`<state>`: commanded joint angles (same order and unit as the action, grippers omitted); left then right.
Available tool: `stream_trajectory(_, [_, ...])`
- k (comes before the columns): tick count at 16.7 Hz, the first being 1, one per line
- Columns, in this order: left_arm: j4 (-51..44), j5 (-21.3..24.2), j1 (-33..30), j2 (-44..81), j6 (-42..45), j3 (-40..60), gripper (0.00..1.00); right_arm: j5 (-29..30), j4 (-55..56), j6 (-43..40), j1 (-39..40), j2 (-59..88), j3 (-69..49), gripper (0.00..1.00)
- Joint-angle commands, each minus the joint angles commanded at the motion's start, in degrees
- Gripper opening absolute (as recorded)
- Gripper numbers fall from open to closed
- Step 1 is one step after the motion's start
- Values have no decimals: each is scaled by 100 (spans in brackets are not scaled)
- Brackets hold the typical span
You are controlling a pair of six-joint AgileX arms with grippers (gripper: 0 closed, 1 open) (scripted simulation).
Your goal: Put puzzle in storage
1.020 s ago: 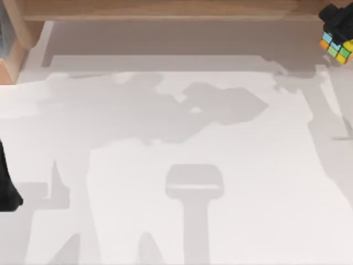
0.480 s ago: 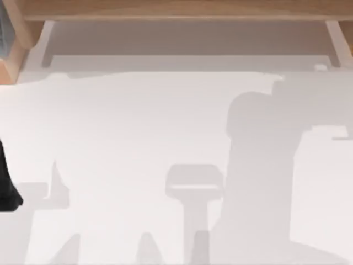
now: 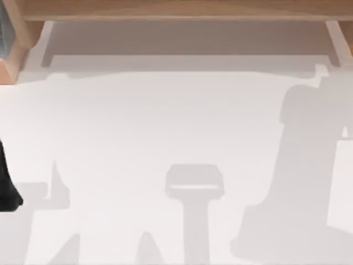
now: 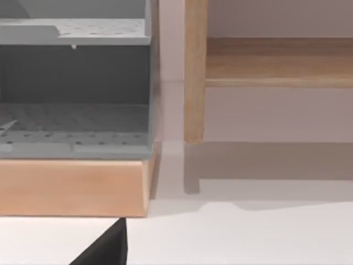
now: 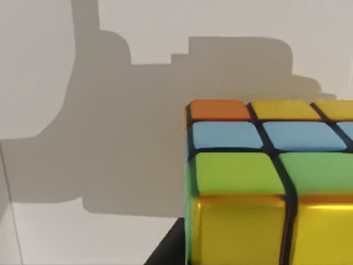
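Observation:
The puzzle (image 5: 265,182) is a cube with orange, yellow, blue and green squares, seen very close in the right wrist view above the white table. A black finger (image 5: 168,251) of my right gripper lies against its lower edge, so the gripper is shut on it. The storage (image 4: 74,94) is a grey unit with perforated shelves on a wooden base, seen in the left wrist view and at the top view's far left back (image 3: 4,33). My left arm (image 3: 6,187) is parked at the table's left edge.
A wooden shelf (image 3: 176,10) runs along the back of the table, with a wooden post (image 4: 194,72) beside the grey unit. Broad arm shadows (image 3: 309,165) fall on the white table's right side.
The right gripper with the puzzle has left the top view's back right corner. Its shadow has slid rightward across the table. The left arm has stayed still.

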<state>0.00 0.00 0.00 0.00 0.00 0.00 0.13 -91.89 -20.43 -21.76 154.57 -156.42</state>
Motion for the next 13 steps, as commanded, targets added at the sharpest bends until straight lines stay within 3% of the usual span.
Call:
stream_trajectory(2, [0,0,0,0,0,0,100,0,0,0,0,0,0,0])
stream_trajectory(13, [0,0,0,0,0,0,100,0,0,0,0,0,0,83])
